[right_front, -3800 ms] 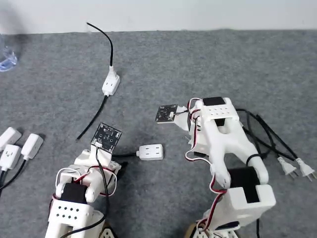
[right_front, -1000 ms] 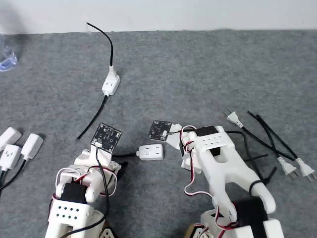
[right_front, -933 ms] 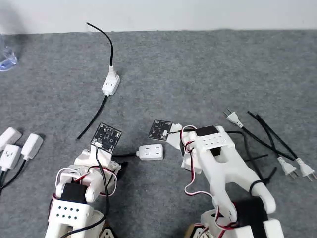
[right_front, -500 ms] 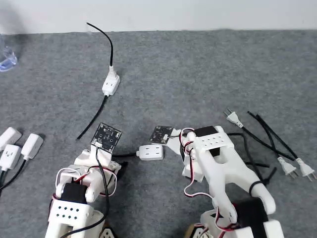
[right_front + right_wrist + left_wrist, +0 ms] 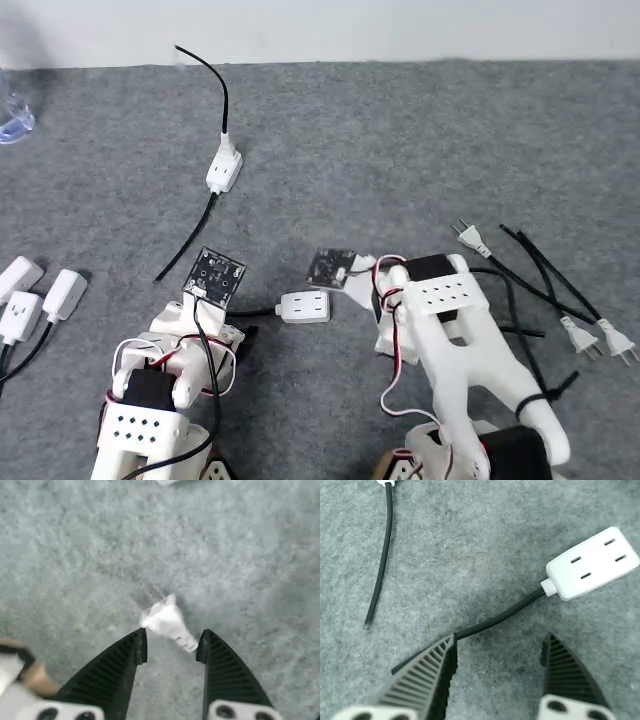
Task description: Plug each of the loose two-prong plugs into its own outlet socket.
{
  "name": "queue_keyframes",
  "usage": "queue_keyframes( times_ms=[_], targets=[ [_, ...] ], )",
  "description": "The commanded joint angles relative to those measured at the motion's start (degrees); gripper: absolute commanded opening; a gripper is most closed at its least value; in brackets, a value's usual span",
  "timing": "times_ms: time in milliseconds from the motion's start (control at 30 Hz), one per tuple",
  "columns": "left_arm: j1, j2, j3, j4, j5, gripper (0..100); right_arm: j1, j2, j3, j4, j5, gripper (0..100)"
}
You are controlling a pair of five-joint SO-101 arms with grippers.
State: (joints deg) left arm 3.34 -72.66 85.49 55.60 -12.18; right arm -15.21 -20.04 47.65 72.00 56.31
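Plug (image 5: 162,616), white, lies just beyond the right gripper's (image 5: 173,632) fingertips on the grey table (image 5: 420,130), prongs pointing away from the wrist. Right arm (image 5: 455,330) occupies 5 o'clock of the high view, its front end near the socket (image 5: 304,306), at that socket's 2 o'clock. Left arm (image 5: 150,395) stands at 7 o'clock. Left gripper (image 5: 501,639) is spread wide, holding nothing, above the socket's black cord (image 5: 495,622). Far socket (image 5: 223,168) lies at 11 o'clock with a cord entering its far end. Edge sockets (image 5: 62,293) cluster at 9 o'clock. Loose plugs (image 5: 580,338) lie at 3 o'clock, well apart from the socket.
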Motion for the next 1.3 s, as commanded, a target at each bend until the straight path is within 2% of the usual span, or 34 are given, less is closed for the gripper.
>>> queue_keyframes(
  times_ms=[0,133,267,500,633,833,1000,1267],
  targets=[
    [0.18,-0.7,-0.4,-1.49,-0.62,26,1.63,-1.8,-1.58,5.49,9.14,16.5],
    [0.35,-0.7,-0.4,-1.49,-0.62,26,6.2,-2.51,-1.58,6.64,21.01,20.7],
    [0.35,-0.7,-0.31,-1.49,-0.62,26,8.04,-2.33,-0.7,2.77,25.23,27.0],
    [0.44,-0.62,-0.31,-1.49,-2.29,26,3.03,-2.33,4.22,-5.05,25.41,27.4],
    [0.44,-0.62,-0.31,-1.49,-2.37,26,2.51,-2.24,5.98,-8.84,25.41,27.4],
    [0.53,-0.7,-0.31,-1.32,-2.37,26,2.42,-2.24,8.62,-10.86,25.58,26.6],
    [0.53,-0.7,-0.31,-1.32,-2.37,26,2.86,-2.24,9.76,-10.95,27.43,20.0],
    [0.53,-0.7,-0.31,-1.23,-2.37,26,2.42,-2.15,9.85,-11.03,27.69,20.1]
  ],
)
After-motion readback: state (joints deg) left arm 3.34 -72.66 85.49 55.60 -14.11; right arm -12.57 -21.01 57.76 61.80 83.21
